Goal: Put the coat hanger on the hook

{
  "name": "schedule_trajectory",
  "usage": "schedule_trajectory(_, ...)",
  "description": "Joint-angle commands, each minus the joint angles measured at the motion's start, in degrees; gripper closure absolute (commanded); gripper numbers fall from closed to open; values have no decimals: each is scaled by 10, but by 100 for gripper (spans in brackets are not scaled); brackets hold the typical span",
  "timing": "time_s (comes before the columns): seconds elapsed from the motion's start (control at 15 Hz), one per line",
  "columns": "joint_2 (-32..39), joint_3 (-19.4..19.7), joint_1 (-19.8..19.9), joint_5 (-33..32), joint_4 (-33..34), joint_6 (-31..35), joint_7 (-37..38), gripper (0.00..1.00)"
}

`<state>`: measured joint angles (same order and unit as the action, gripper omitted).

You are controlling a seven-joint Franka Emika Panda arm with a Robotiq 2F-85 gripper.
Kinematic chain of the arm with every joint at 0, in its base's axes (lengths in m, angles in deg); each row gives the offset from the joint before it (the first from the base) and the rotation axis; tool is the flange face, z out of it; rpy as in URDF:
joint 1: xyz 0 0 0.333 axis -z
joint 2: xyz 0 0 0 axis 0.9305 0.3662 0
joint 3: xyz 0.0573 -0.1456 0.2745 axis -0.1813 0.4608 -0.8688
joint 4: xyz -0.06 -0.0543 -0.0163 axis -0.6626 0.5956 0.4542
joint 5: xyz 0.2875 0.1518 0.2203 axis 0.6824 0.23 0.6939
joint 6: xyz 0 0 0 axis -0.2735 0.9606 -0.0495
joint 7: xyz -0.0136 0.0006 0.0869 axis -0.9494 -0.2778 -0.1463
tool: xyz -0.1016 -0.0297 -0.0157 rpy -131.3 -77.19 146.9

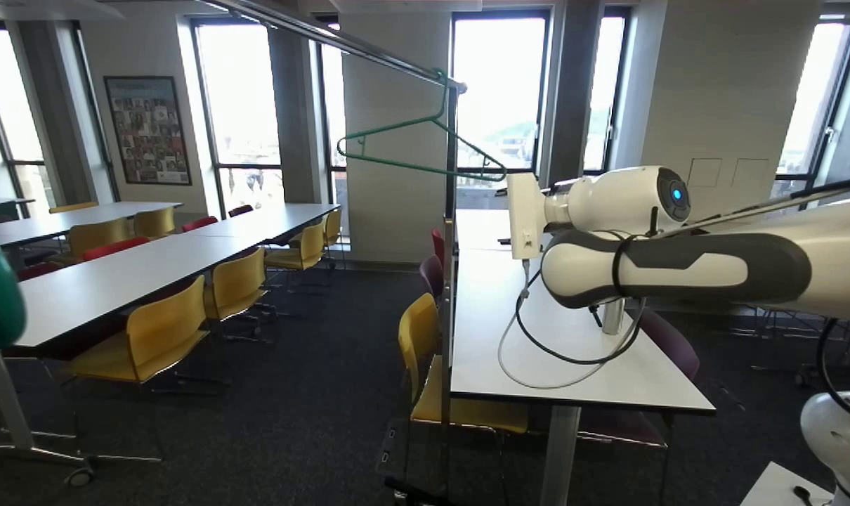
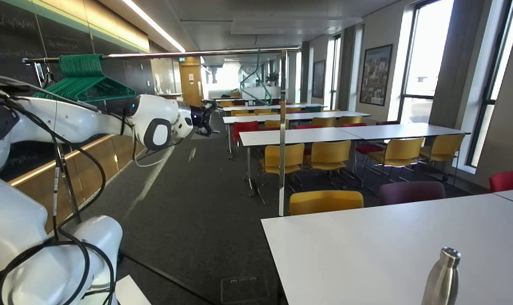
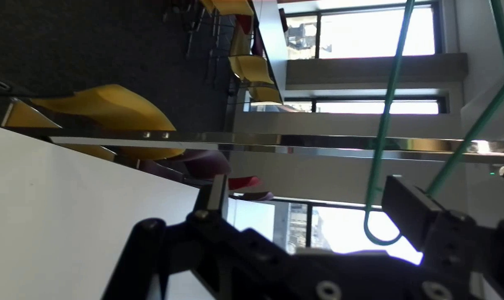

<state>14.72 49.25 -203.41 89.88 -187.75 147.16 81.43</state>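
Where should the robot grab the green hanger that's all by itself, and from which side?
Probably the lower corner of the hanger nearest the open gripper, coming from the gripper's side. That thin, rounded end points toward it, so the jaws should fit around it. I'd leave the curved top alone: it sits over the rail.

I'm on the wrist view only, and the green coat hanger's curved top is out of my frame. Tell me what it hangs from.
Observer: The coat hanger is hooked over a metal rail, near the rail's end, in both exterior views.
Operator: Report any contact with my open tool.
Observer: None; an exterior view shows a gap between the two.
Operator: Now look along the rail.
Observer: More green hangers hang bunched toward its opposite end, in an exterior view.
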Motion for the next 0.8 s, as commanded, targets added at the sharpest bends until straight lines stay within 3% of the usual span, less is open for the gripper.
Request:
schedule_trajectory(0.0,-51,37,-41,50,7,-56,-15,0)
schedule_trajectory(0.33,-13,27,28,68,11,-255,26,0)
schedule_trajectory(0.73,-14,40,68,56,41,-524,51,0)
